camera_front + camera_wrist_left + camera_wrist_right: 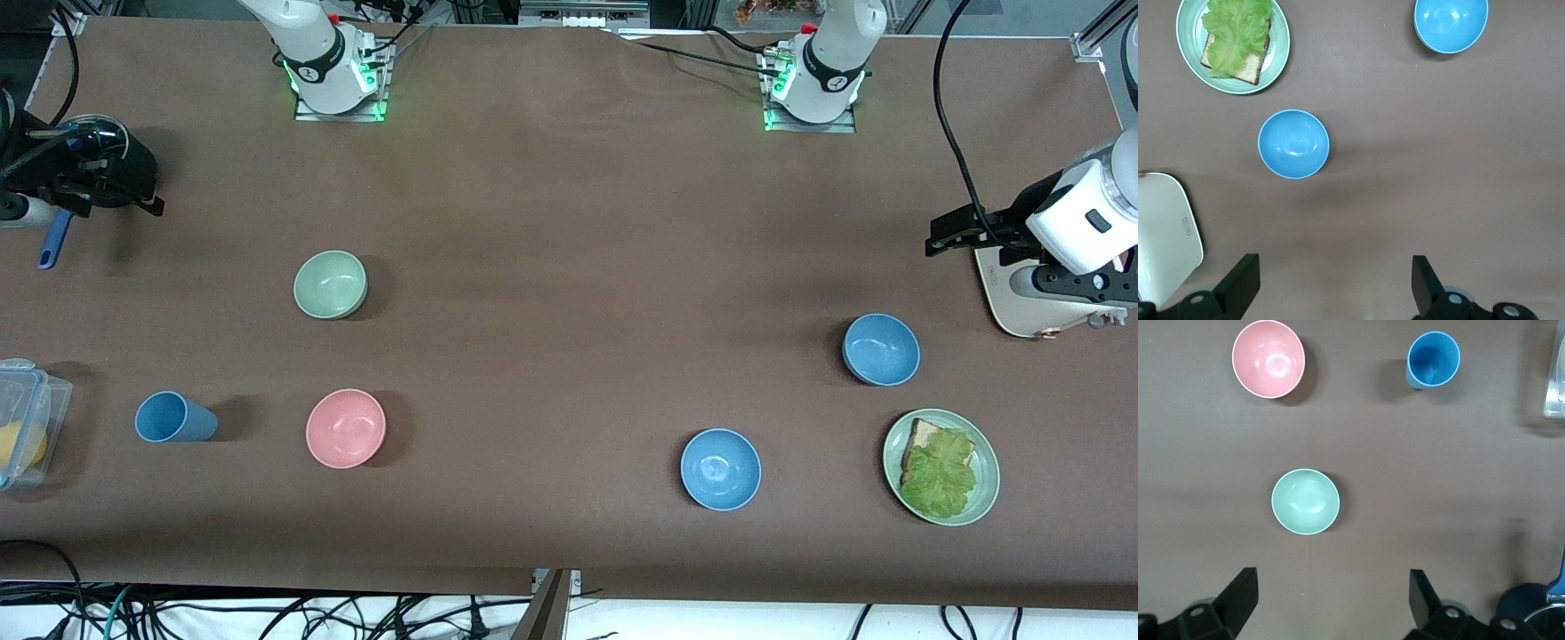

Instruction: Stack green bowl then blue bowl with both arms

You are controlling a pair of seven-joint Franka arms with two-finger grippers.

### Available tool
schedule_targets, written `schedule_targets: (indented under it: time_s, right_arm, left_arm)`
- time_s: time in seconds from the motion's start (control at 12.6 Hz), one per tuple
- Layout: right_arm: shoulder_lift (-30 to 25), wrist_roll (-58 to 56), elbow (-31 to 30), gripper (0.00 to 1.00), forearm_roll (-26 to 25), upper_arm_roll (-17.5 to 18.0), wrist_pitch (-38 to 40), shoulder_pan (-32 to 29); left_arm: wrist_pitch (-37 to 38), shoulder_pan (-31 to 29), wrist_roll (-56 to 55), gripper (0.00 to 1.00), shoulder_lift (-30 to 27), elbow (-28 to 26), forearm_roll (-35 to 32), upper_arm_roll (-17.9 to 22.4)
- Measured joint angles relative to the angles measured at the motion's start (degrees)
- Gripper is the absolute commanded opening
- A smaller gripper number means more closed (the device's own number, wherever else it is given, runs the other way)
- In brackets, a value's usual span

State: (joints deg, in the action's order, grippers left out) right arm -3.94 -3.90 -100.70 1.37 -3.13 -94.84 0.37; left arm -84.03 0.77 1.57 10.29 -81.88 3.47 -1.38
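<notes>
The green bowl point(330, 284) stands upright and empty toward the right arm's end of the table, farther from the front camera than the pink bowl point(346, 428); it also shows in the right wrist view point(1305, 501). The muted blue bowl point(881, 349) stands toward the left arm's end, beside the green plate, and shows in the left wrist view point(1293, 144). My left gripper point(953, 233) point(1331, 287) is open and empty, up beside a white board. My right gripper point(133, 191) point(1331, 600) is open and empty at the right arm's end of the table.
A brighter blue bowl point(721, 468) point(1451, 23) and a green plate with bread and lettuce point(982, 502) lie near the front edge. A blue cup point(174, 418), a clear plastic box point(22, 431), a dark object with a blue handle point(55, 238) and a white board point(1022, 307) stand around.
</notes>
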Motion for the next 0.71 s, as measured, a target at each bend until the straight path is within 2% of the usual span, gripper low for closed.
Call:
schedule_targets:
  time_s: [0.71]
  right_arm:
    - [0.0,0.21,0.0,1.0,-0.06,0.02,0.84,-0.03]
  left_arm:
    - [0.0,0.09,0.0,1.0,0.01,0.0,0.0,-0.1]
